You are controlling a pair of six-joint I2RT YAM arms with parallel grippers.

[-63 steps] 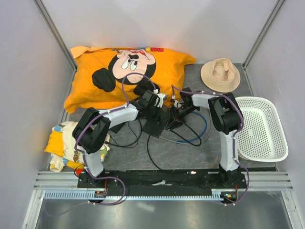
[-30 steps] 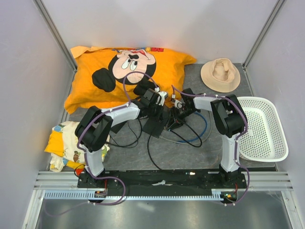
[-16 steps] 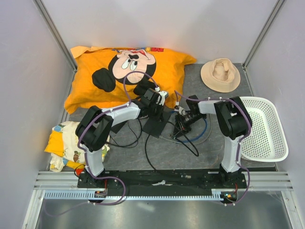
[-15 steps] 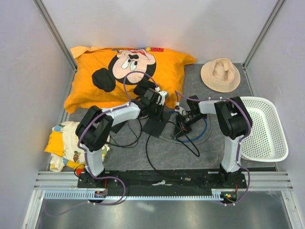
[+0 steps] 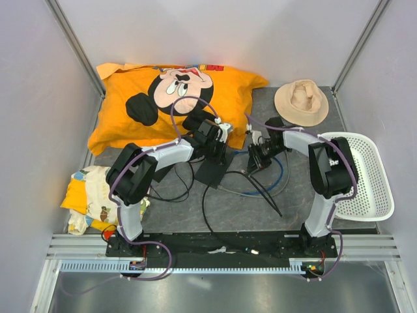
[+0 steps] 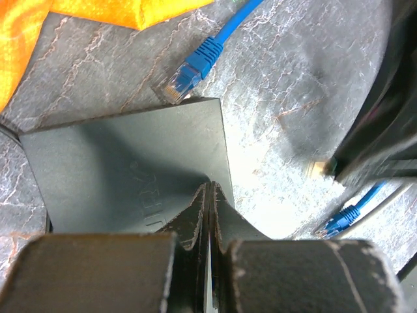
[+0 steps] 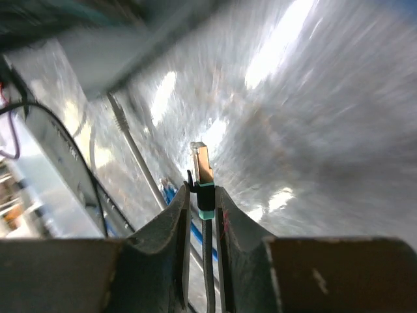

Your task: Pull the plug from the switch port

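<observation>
1. Left hand (image 6: 208,195): clenched, fingertips pressed together with nothing between them. It rests on top of the switch (image 6: 124,169), and we judge it is pinning the box flat to the table (image 6: 287,85).
2. Right hand (image 7: 202,192): it's grasping the plug (image 7: 201,160) by the teal boot. The clear tip pokes out past the fingers into open air, and its cable (image 7: 208,261) runs back between them.
3. From above, the right hand (image 5: 259,156) sits apart from the switch (image 5: 214,171), off to its right. Nothing joins plug and box that we can see.
4. So we call it: the plug is out of the port and the pull itself is done.
5. One more thing: a blue cable (image 6: 195,65) lies on the table with its end just beside the switch's far edge, and it looks loose. The sockets themselves are hidden from us, so we cannot tell whether anything else is plugged in.
6. What's left, as we read it: set the plug down, let the right hand release, and lift the left hand off the switch.
7. The right wrist view is blurred, so we cannot say what lies under the plug.
</observation>
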